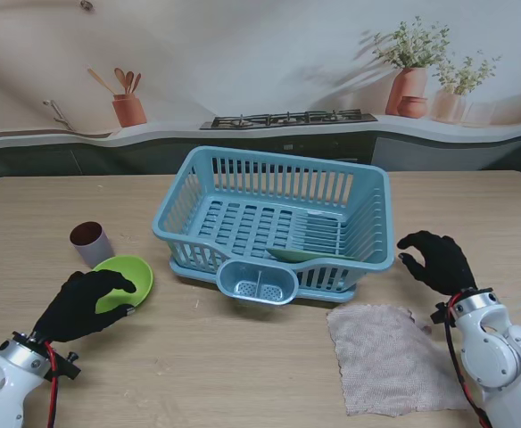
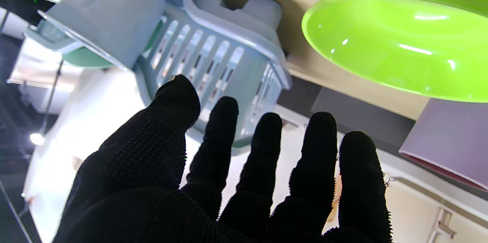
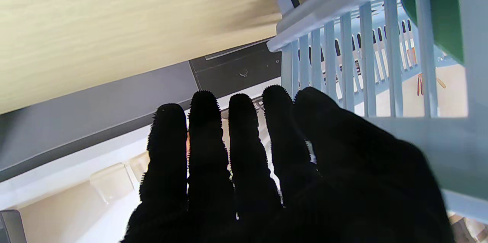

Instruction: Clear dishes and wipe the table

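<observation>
A lime green bowl (image 1: pixel 128 275) sits on the table left of the blue dish rack (image 1: pixel 278 218). My left hand (image 1: pixel 86 303) hovers over the bowl's near edge, fingers spread and holding nothing. In the left wrist view the bowl (image 2: pixel 396 37) lies just beyond the fingers (image 2: pixel 267 151) with a gap between them. A mauve cup (image 1: pixel 91 242) stands just behind the bowl. A dark green plate (image 1: pixel 310 254) rests inside the rack. My right hand (image 1: pixel 436 261) is open beside the rack's right wall, above the far edge of a beige cloth (image 1: pixel 385 357).
The rack has a cutlery holder (image 1: pixel 258 283) on its front, facing me. The cup (image 2: pixel 450 140) shows close to the bowl in the left wrist view. The right wrist view shows the rack's slatted wall (image 3: pixel 343 44) near my hand (image 3: pixel 267 178).
</observation>
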You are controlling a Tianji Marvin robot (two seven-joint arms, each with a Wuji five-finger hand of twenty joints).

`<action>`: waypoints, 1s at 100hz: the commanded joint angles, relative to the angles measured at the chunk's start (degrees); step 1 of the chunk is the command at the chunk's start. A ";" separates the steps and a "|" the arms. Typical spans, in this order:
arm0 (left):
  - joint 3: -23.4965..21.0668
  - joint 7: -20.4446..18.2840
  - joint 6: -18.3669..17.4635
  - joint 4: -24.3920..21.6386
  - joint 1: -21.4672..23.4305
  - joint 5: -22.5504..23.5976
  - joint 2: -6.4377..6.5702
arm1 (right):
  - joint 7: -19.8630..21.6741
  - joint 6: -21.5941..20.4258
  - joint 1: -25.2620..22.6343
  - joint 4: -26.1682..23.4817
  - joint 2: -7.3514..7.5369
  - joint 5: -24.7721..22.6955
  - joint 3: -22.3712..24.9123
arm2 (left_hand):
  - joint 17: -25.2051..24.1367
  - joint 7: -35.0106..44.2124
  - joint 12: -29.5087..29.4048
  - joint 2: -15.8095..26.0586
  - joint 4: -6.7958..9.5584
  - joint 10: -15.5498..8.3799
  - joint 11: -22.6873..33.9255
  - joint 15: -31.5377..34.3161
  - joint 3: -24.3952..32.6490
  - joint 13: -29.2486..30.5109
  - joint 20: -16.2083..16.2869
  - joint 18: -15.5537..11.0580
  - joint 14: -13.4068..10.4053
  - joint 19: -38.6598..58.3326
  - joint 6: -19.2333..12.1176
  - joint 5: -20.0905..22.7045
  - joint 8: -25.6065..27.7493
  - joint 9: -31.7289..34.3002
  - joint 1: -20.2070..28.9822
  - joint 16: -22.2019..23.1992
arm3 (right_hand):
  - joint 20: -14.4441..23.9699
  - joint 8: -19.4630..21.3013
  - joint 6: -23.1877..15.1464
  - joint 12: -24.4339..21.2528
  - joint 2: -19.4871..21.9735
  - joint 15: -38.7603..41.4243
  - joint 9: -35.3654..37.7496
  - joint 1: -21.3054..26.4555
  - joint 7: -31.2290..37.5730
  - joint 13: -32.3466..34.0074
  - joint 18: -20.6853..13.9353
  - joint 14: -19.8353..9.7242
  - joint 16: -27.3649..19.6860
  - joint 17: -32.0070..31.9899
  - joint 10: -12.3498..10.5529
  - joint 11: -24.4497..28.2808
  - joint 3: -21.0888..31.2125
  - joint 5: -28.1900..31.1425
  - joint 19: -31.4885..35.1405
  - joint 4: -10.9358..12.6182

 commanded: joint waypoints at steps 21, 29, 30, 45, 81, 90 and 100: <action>-0.55 0.61 -0.81 -0.20 0.77 0.71 -0.41 | 2.81 2.00 -1.17 0.64 -0.10 0.78 -1.16 | -0.78 -0.35 -1.19 1.59 0.00 -1.85 -0.44 -0.44 -1.11 -0.75 -0.64 -0.98 -1.13 -1.45 -1.34 -0.41 -0.14 -0.63 2.80 -0.19 | -0.81 1.79 0.52 -0.10 -1.06 -1.22 -3.44 -4.53 -3.31 -2.82 -2.47 -1.54 -0.44 -1.79 -0.68 0.52 5.64 -1.70 -1.43 0.19; -0.65 0.87 -0.95 -0.19 0.89 0.90 -0.45 | 3.29 2.30 -1.37 0.61 -0.06 1.01 -1.38 | -0.79 -0.31 -1.18 1.61 -0.02 -1.90 -0.42 -0.45 -1.12 -0.79 -0.64 -0.98 -1.13 -1.44 -1.39 -0.39 -0.12 -0.59 2.74 -0.20 | -0.81 3.35 0.69 -0.16 -1.80 -1.30 -3.84 -6.47 -4.71 -3.12 -2.59 -1.48 -0.50 -1.97 -0.64 0.51 7.59 -1.45 -1.53 1.35; -0.66 0.89 -0.98 -0.18 0.90 0.92 -0.45 | 3.34 2.32 -1.39 0.62 -0.05 1.01 -1.40 | -0.79 -0.32 -1.18 1.63 -0.02 -1.90 -0.43 -0.45 -1.11 -0.77 -0.64 -0.98 -1.13 -1.44 -1.42 -0.40 -0.12 -0.62 2.75 -0.20 | -0.82 3.49 0.72 -0.16 -1.87 -1.30 -3.82 -6.62 -4.80 -3.13 -2.57 -1.46 -0.50 -2.01 -0.62 0.53 7.69 -1.42 -1.55 1.43; -0.75 1.03 -1.11 -0.23 1.06 0.78 -0.51 | 3.94 2.56 -1.70 0.43 0.01 1.13 -1.39 | -0.77 -0.35 -1.20 1.66 -0.01 -1.81 -0.46 -0.46 -1.12 -0.79 -0.63 -0.95 -1.11 -1.44 -1.37 -0.38 -0.15 -0.66 2.71 -0.21 | -0.88 7.08 0.92 -0.28 -3.45 -1.53 -4.04 -8.82 -6.74 -3.44 -2.52 -1.56 -0.63 -2.25 -0.53 0.40 9.86 -1.07 -1.76 3.03; -1.02 0.80 -1.28 -0.40 0.98 0.17 -0.55 | 4.31 2.09 -1.79 0.50 0.14 0.80 -0.97 | -0.75 -0.40 -1.17 1.71 0.00 -1.70 -0.40 -0.36 -1.13 -0.75 -0.60 -0.99 -1.04 -1.38 -1.31 -0.34 -0.18 -0.65 2.71 -0.17 | -0.90 8.36 1.27 -0.39 -5.26 -1.65 -3.80 -9.94 -7.97 -3.41 -2.16 -1.31 -0.70 -2.32 -0.34 0.19 11.40 -0.45 -1.81 2.96; -1.84 0.64 -1.67 -0.67 1.28 0.37 -0.54 | 4.39 2.04 -1.94 0.41 0.15 0.80 -0.82 | -0.75 -0.50 -1.20 1.76 0.00 -1.67 -0.48 -0.44 -1.18 -0.88 -0.60 -0.99 -1.06 -1.39 -1.23 -0.37 -0.23 -0.72 2.65 -0.21 | -0.90 8.52 1.30 -0.40 -5.49 -1.67 -3.73 -9.99 -8.12 -3.37 -2.06 -1.27 -0.72 -2.31 -0.35 0.16 11.53 -0.27 -1.79 2.96; -2.92 0.01 -1.74 -1.21 1.86 0.45 -0.49 | 4.49 2.02 -2.09 0.29 0.14 0.84 -0.69 | -1.08 -0.84 -1.26 1.31 0.12 -1.62 -0.64 -0.75 -0.88 -1.23 -0.80 -1.23 -1.23 -1.82 -0.83 -0.56 -0.40 -1.09 2.59 -0.35 | -0.92 8.70 1.36 -0.42 -5.83 -1.73 -3.69 -10.07 -8.37 -3.43 -2.08 -1.20 -0.75 -2.41 -0.28 0.12 11.73 -0.20 -1.83 2.97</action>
